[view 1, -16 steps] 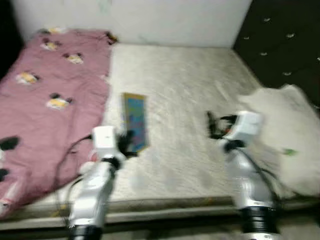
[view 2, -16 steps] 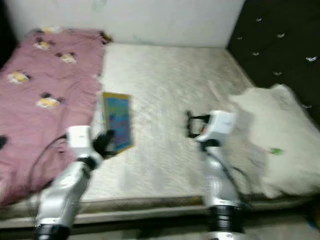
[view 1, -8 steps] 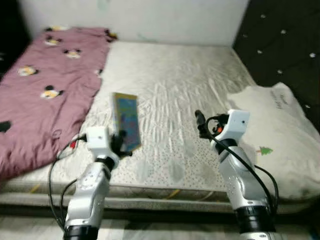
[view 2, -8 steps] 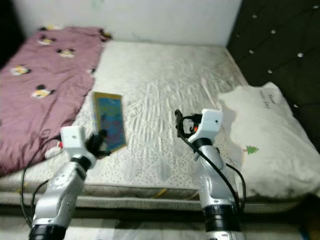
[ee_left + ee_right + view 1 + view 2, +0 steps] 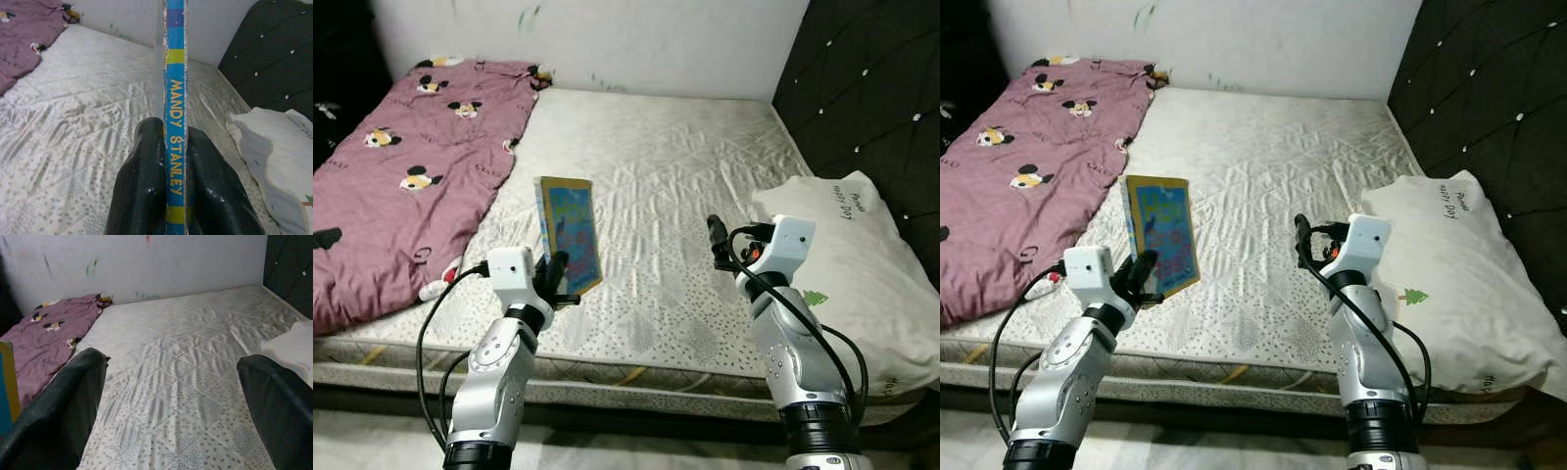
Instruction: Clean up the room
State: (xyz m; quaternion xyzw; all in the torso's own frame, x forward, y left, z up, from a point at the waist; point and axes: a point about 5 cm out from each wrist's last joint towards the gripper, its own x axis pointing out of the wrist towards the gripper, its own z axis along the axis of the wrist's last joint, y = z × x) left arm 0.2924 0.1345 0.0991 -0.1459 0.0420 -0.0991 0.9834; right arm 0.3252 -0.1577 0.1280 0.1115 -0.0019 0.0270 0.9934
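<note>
My left gripper (image 5: 556, 277) is shut on a thin colourful children's book (image 5: 570, 233), held upright above the near left part of the white mattress (image 5: 656, 176). In the left wrist view the book's blue spine (image 5: 175, 112) reads "MANDY STANLEY" and runs between the two black fingers (image 5: 142, 186). My right gripper (image 5: 717, 238) hovers open over the mattress near its right side, with nothing between its fingers (image 5: 58, 416).
A pink cartoon-mouse blanket (image 5: 401, 166) covers the left of the bed. A white pillow (image 5: 857, 264) lies at the right, against a dark tufted headboard (image 5: 871, 88). A white wall (image 5: 607, 39) stands behind. The bed's front edge (image 5: 636, 387) runs just before me.
The camera has shifted and the picture has sharpened. The left gripper holds the book throughout; both arms keep about the same pose over the bed.
</note>
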